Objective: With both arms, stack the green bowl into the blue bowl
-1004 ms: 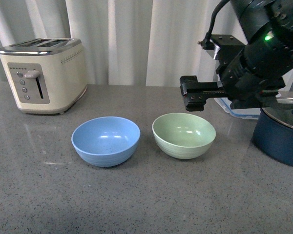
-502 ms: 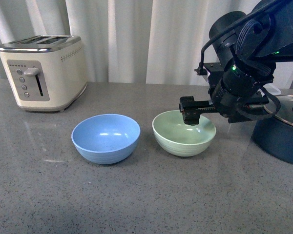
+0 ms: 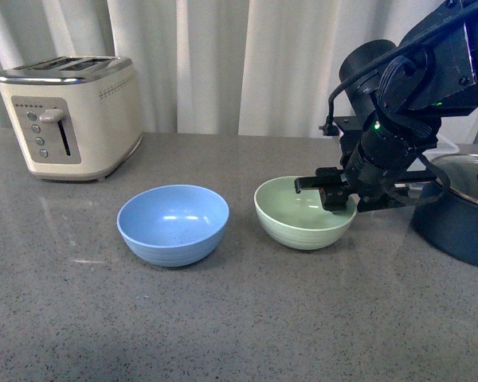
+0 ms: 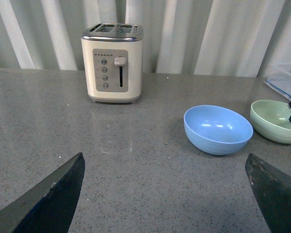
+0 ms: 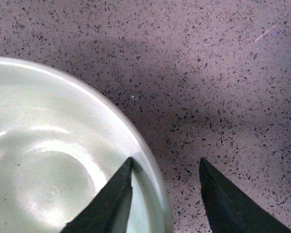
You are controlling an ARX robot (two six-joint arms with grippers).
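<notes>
Right end effector [image 5: 166, 164] seemingly straddles one green bowl [image 3: 303, 221]; one blue bowl [image 3: 173, 224] nearby

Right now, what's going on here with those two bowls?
The right gripper has its fingers straddling the green bowl at its rim, one inside and one outside, not closed on it. The blue bowl sits empty beside it on the counter, so nothing is stacked. The left gripper hangs open, away from both bowls, holding nothing.
</notes>
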